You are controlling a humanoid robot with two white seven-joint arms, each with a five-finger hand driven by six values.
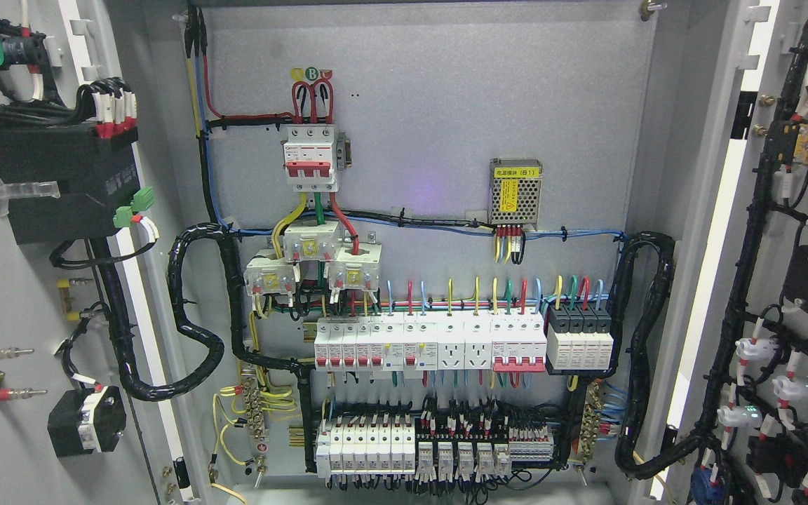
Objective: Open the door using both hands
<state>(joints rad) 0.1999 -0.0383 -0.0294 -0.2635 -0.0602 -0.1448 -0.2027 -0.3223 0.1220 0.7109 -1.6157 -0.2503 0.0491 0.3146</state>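
Observation:
The electrical cabinet stands with both doors swung wide. The left door (18,294) shows its inner face at the picture's left, carrying a black box, wiring and red-tipped studs. The right door (797,294) shows its inner face at the right, with black cable looms and white lamp backs. Between them the grey back panel (432,105) is fully exposed. No robot hand or arm shows anywhere in the head view.
On the back panel sit a red-handled main breaker (311,158), a mesh power supply (515,193), a row of white breakers and sockets (432,344), and relays (439,449) below. Thick black cable bundles (197,315) loop from the panel to each door.

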